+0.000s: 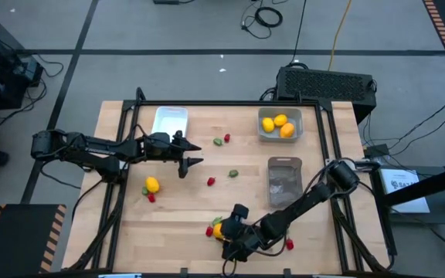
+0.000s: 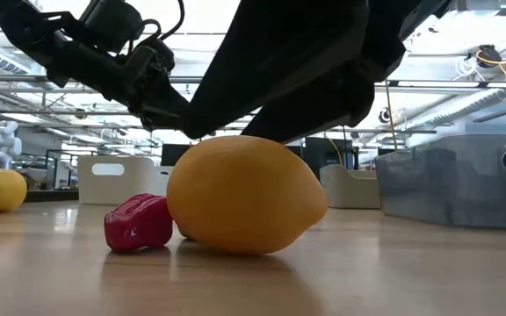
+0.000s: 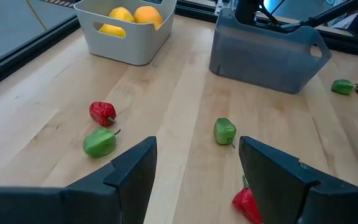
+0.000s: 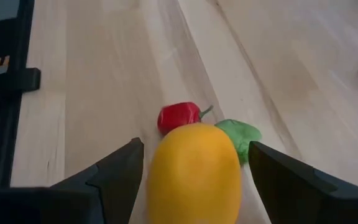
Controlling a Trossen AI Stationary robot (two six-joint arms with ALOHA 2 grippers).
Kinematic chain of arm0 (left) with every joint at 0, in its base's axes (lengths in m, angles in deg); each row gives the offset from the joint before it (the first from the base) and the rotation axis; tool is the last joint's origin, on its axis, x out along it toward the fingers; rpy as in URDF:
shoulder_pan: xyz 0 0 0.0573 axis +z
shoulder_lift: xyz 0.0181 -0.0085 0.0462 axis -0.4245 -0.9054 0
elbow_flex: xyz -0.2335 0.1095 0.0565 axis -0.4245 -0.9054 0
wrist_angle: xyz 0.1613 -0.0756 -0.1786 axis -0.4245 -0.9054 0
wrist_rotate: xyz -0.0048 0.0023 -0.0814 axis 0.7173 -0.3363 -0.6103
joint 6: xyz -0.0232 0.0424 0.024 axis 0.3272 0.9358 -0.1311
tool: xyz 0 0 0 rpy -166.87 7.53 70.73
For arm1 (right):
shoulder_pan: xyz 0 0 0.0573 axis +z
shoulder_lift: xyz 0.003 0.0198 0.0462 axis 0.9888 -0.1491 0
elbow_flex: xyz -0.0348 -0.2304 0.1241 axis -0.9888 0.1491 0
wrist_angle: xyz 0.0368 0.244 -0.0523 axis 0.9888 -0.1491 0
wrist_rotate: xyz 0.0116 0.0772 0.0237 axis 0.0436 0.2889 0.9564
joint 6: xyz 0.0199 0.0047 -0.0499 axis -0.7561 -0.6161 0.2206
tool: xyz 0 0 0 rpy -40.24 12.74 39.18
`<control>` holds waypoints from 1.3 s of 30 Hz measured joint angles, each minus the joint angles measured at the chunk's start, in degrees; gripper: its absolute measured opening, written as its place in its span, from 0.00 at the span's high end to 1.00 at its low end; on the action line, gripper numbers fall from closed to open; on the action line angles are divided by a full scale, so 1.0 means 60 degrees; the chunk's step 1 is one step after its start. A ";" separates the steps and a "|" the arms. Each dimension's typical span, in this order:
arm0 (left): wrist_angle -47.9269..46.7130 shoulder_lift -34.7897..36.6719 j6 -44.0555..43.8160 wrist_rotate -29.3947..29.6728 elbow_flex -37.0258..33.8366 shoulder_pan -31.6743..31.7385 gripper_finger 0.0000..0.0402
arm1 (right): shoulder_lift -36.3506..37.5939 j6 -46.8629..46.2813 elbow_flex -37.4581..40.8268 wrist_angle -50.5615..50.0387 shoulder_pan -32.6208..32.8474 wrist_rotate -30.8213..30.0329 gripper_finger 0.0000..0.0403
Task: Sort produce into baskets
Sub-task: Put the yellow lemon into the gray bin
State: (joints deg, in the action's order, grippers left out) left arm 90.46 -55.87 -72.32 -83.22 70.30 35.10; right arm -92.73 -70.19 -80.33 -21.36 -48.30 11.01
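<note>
A yellow-orange lemon (image 4: pixel 194 171) lies on its side on the wooden table near the front edge (image 1: pixel 219 228). A red piece (image 4: pixel 178 116) and a green leafy piece (image 4: pixel 241 137) lie close beside it. My right gripper (image 4: pixel 194 149) is open, slanting down over the lemon (image 2: pixel 244 193). One finger stands on each side of the lemon, with a narrow gap showing. My left gripper (image 1: pixel 190 154) waits open above the table's left middle, holding nothing. The white basket (image 1: pixel 170 121), the pale grey basket (image 1: pixel 279 133) with two lemons and an orange and the dark grey basket (image 1: pixel 284 181) stand farther back.
Loose produce lies about: a lemon (image 1: pixel 152 184) with a red piece (image 1: pixel 151 198) at the left, a green and a red piece (image 1: pixel 222 140) in the middle back, a red (image 1: pixel 211 181) and a green piece (image 1: pixel 233 174) in the centre, and a red piece (image 1: pixel 290 244) under the right arm.
</note>
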 joint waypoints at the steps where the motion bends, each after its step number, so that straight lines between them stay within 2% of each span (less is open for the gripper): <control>1: 0.0002 0.0000 0.0000 0.0000 0.0000 0.0000 0.41 | -0.0010 0.0000 0.0000 -0.0006 0.0000 0.0001 0.31; 13: -0.0037 0.0000 -0.0229 0.0000 0.0000 0.0000 0.41 | -0.0759 -0.0831 -0.0044 0.0180 0.0000 0.0232 0.31; 24: -0.0285 0.0000 -0.0168 0.0000 0.0000 0.0000 0.41 | -0.0713 -0.1166 -0.0018 -0.0670 -0.0035 0.1213 0.32; 30: -0.0383 0.0137 -0.0175 -0.0005 0.0000 0.0000 0.41 | -0.0095 -0.0548 -0.0064 -0.1322 -0.0094 0.1404 0.39; 34: -0.1184 0.0917 -0.0056 -0.0039 0.0000 0.0008 0.41 | 0.0784 0.0038 -0.0135 -0.1778 -0.0162 0.1241 0.41; 39: -0.2705 0.2395 0.0101 0.0477 0.0004 0.0018 0.41 | 0.2174 0.1026 -0.0135 -0.2712 -0.0385 0.0127 0.38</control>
State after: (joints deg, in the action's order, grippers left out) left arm 74.23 -41.50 -71.71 -80.36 70.32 35.21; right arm -79.68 -64.04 -81.14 -37.64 -50.61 11.78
